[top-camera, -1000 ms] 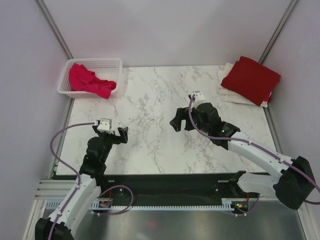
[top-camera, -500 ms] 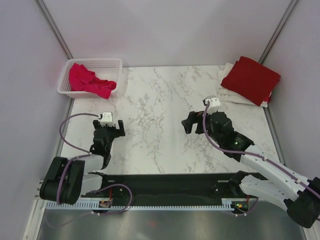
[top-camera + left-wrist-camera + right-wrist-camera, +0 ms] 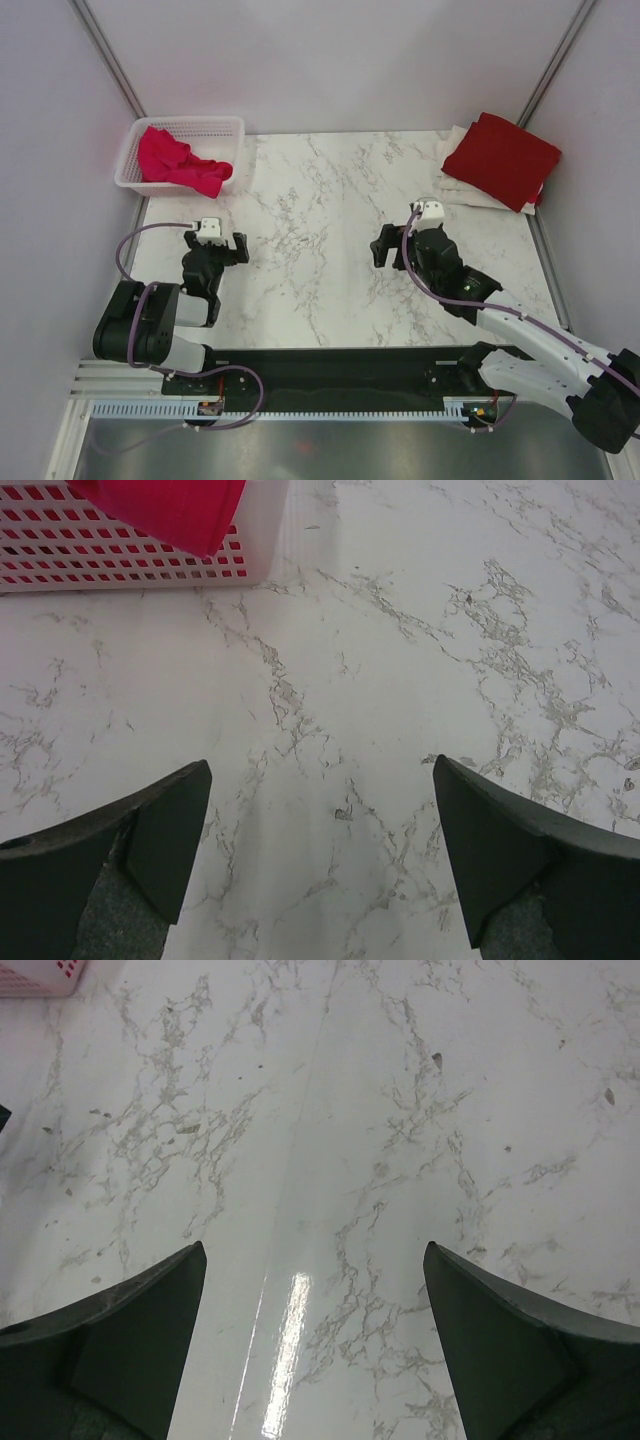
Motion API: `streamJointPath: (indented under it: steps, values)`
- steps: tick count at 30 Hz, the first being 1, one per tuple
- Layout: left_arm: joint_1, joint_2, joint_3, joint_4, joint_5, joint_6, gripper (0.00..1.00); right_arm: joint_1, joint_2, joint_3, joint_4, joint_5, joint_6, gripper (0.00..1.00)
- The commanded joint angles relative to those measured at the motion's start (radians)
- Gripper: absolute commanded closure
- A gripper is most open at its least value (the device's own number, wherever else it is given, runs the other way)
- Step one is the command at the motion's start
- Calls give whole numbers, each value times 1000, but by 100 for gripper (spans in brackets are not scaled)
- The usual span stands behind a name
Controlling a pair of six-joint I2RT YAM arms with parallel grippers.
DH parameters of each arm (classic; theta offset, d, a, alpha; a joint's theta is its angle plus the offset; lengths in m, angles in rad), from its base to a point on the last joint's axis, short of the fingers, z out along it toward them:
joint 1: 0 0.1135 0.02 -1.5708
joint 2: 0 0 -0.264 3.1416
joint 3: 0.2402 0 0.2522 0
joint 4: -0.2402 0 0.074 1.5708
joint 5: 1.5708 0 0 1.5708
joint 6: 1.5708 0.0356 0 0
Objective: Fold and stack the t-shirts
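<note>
My left gripper [image 3: 213, 244] hovers over the marble table [image 3: 310, 190] at the lower left of the overhead view, fingers spread wide with nothing between them. My right gripper [image 3: 392, 246] sits right of centre, just as wide and empty. A crumpled pink-magenta t-shirt [image 3: 178, 162] lies in the white mesh basket [image 3: 190, 121] at upper left, part of it draped over the near rim. At upper right, a folded dark red t-shirt [image 3: 502, 158] rests on cream-white t-shirts [image 3: 462, 188].

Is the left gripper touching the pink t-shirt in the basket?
Apart. The left wrist view shows the open left gripper over the marble table, with the pink t-shirt and its basket well ahead of the fingertips.
</note>
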Motion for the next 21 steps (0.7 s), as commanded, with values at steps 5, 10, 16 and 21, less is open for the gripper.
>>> streamJointPath:
  steps: [5, 10, 16, 21]
  values:
    - [3, -11, -1, 105, -29, 23, 0, 3, 82, 15, 50, 233, 59, 2]
    - [4, -11, -1, 107, -30, 23, 0, 2, 146, 58, 64, 318, -7, 2]
    - [4, -12, -1, 107, -47, 23, 0, 2, 268, 152, 71, 408, -143, 2]
    - [3, -11, -2, 108, -50, 23, 0, -129, 299, 189, 47, 252, -61, 2]
